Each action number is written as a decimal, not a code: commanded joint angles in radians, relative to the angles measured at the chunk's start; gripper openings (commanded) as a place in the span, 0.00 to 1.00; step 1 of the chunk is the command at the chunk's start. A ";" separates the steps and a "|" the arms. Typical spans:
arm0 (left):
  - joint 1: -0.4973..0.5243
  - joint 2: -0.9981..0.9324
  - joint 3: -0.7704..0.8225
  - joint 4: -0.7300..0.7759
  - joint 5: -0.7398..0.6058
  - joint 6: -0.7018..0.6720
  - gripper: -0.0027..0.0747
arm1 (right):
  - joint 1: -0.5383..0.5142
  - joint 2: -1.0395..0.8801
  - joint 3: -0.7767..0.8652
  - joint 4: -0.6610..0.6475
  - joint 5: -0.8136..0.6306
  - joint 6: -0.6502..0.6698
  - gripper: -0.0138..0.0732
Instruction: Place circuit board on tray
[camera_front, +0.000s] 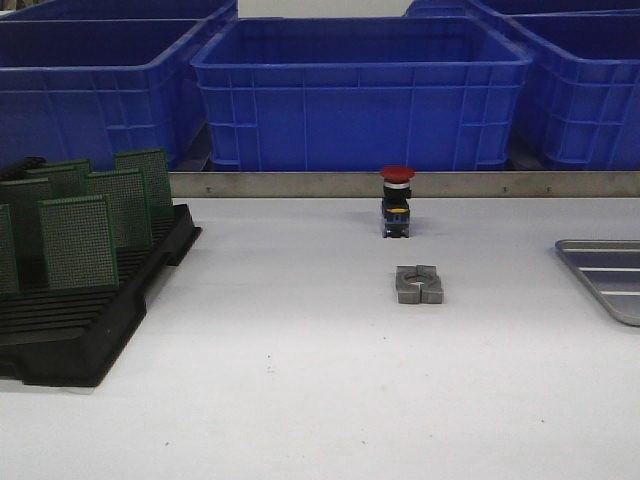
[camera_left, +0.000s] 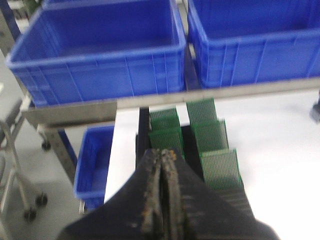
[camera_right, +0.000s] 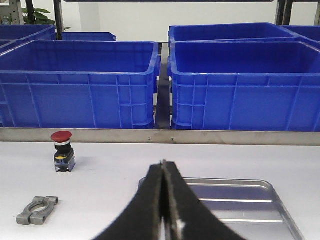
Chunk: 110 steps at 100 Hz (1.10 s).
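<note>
We see both claws pressed together, empty: left gripper (camera_left: 162, 155) over boards (camera_left: 212, 135) in rack (camera_front: 90, 330), right gripper (camera_right: 163, 167) over tray (camera_right: 250, 187).

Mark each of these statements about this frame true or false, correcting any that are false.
1. The circuit boards stand upright in the black rack. True.
2. A circuit board already lies on the tray. False: the tray holds nothing.
3. The left tool is shut and holds nothing. True.
4. The red push button sits inside a blue bin. False: it stands on the white table, in front of the bins.
5. The right tool grips the metal clamp. False: it is shut on nothing; the clamp lies on the table.
</note>
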 joint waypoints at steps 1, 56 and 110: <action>0.000 0.096 -0.088 -0.008 0.004 0.006 0.01 | 0.001 -0.021 -0.012 -0.006 -0.085 -0.005 0.08; 0.000 0.297 -0.127 -0.034 0.058 0.041 0.01 | 0.001 -0.021 -0.012 -0.006 -0.085 -0.005 0.08; 0.000 0.297 -0.127 -0.032 0.074 0.056 0.71 | 0.001 -0.021 -0.012 -0.006 -0.085 -0.005 0.08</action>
